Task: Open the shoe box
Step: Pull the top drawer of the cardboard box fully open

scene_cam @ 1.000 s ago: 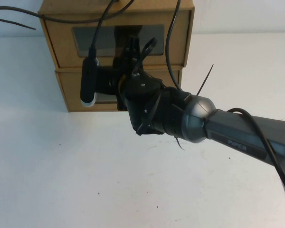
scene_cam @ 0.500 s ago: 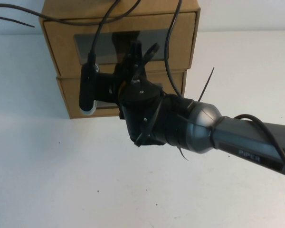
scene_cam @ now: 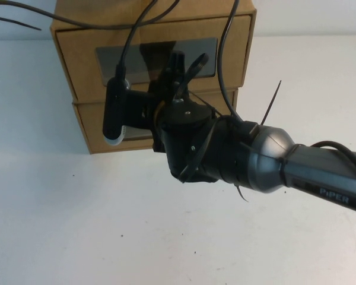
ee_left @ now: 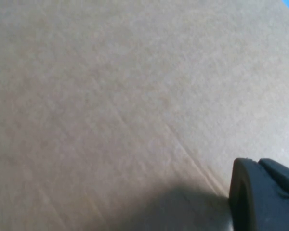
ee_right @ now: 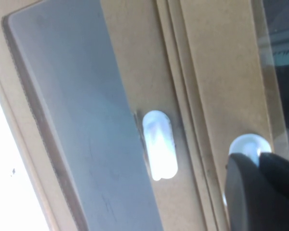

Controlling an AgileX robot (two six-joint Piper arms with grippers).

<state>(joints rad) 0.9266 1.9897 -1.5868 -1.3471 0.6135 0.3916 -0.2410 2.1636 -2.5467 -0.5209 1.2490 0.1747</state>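
Table (scene_cam: 77, 225); left gripper (ee_left: 265, 199), right gripper (scene_cam: 187, 68) at shoebox (scene_cam: 77, 53)

A white table (scene_cam: 107, 225) fills the lower 2 thirds of the high view, reaching both side edges and the bottom edge. Its surface is matte and plain, brighter toward the lower centre. It also shows as a bright white strip down the left edge of the right wrist view. Along the top edge of the high view, in the upper right, runs a pale wall (scene_cam: 308, 15). In the upper left-centre, 1 lower cardboard box (scene_cam: 89, 133) stands on the table, brown, its front face toward the camera and only its left part in plain sight.
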